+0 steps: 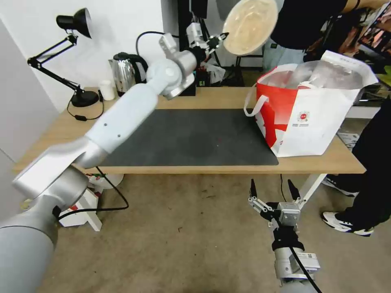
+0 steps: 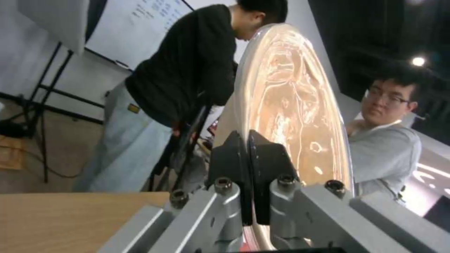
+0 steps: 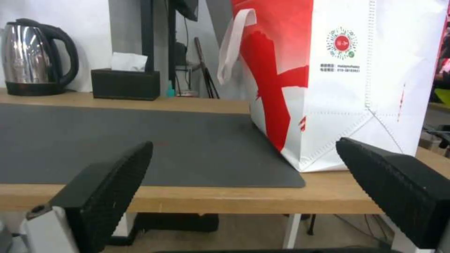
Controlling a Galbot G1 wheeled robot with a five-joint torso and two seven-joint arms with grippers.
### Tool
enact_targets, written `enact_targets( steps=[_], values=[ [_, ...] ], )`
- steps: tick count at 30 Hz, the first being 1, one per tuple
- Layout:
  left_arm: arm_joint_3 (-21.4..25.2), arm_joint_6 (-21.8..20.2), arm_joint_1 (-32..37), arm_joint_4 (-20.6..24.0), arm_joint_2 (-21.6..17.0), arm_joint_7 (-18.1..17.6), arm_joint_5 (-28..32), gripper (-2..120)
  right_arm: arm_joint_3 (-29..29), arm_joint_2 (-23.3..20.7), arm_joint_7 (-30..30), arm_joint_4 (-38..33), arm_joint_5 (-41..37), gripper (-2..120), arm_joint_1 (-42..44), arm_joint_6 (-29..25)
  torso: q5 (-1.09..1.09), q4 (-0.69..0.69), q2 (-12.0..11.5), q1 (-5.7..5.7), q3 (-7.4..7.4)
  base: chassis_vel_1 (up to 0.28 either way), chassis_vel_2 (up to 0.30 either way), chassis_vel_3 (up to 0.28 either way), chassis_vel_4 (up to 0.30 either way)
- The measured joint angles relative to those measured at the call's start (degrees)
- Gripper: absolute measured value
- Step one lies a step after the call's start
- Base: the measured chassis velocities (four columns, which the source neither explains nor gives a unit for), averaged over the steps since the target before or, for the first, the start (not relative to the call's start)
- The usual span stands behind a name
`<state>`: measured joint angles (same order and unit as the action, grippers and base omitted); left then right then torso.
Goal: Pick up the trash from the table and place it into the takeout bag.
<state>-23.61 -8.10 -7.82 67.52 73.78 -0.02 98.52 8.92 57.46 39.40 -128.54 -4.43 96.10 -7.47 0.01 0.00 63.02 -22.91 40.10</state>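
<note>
Above the far side of the desk (image 1: 183, 169), the left end effector (image 1: 218, 40) is raised high and clamped on the rim of the beige paper bowl (image 1: 249, 25). The bowl is tipped on edge, its open face toward the head camera, and sits in the air up and to the left of the takeout bag's mouth, not over it. In the left wrist view the two black fingers (image 2: 269, 165) press together on the bowl's rim (image 2: 290, 105). The takeout bag (image 1: 313, 114) stands upright at the right end of the desk, partly on the dark grey mat (image 1: 183, 138). The right end effector (image 1: 271, 190) is just in front of the desk's front edge, a little above the desktop, jaws spread wide and holding nothing, facing the bag (image 3: 347, 84). A kettle (image 1: 124, 73) and a desk lamp (image 1: 73, 24) stand at the rear left.
</note>
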Motion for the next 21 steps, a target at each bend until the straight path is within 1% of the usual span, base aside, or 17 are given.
enact_targets(
  steps=[3, 4, 6, 9, 10, 17, 20, 21],
  values=[
    [-2.45, 0.24, -0.73, -0.80, 0.82, 1.64, 1.21, 0, 0.00, 0.00, 0.00, 0.00, 0.00, 100, 0.01, 0.00, 0.00, 0.00, 0.00, 0.00, 0.00, 0.000, 0.000, 0.000, 0.000],
    [-2.45, 0.24, -0.73, -0.80, 0.82, 1.64, 1.21, 0, 0.00, 0.00, 0.00, 0.00, 0.00, 100, 0.01, 0.00, 0.00, 0.00, 0.00, 0.00, 0.00, 0.000, 0.000, 0.000, 0.000],
    [-3.88, 0.60, -1.64, -2.37, 2.02, 2.52, 2.33, 0, 0.00, 0.00, 0.00, 0.00, 0.00, 100, 0.00, 0.00, 0.00, 0.01, 0.00, 0.00, 0.00, 0.000, 0.000, 0.000, 0.000],
    [-4.59, 0.83, -2.08, -2.78, 2.52, 2.96, 2.67, 0, 0.00, 0.00, 0.00, 0.00, 0.00, 100, 0.01, 0.00, 0.00, 0.01, 0.00, 0.00, 0.00, 0.000, 0.000, 0.000, 0.000],
    [-5.84, 1.15, -2.68, -3.16, 3.27, 3.42, 2.95, 0, 0.00, 0.00, 0.00, 0.00, 0.00, 100, 0.01, 0.00, 0.00, 0.01, 0.00, 0.00, 0.00, 0.000, 0.000, 0.000, 0.000],
    [-8.54, 2.01, -4.10, -5.10, 5.46, 3.80, 3.18, 0, 0.00, 0.00, 0.00, 0.00, 0.00, 100, 0.00, 0.00, 0.00, -0.01, 0.00, 0.00, 0.00, 0.000, 0.000, 0.000, 0.000],
    [-9.94, 2.16, -4.73, -7.14, 6.58, 4.34, 3.20, 0, 0.00, 0.00, 0.00, 0.00, 0.00, 100, 0.00, 0.00, -0.01, 0.01, 0.00, 0.00, 0.00, 0.000, 0.000, 0.000, 0.000],
    [-9.94, 2.16, -4.73, -7.14, 6.58, 4.34, 3.20, 0, 0.00, 0.00, 0.00, 0.00, 0.00, 100, 0.00, 0.00, -0.01, 0.01, 0.00, 0.00, 0.00, 0.000, 0.000, 0.000, 0.000]
  ],
)
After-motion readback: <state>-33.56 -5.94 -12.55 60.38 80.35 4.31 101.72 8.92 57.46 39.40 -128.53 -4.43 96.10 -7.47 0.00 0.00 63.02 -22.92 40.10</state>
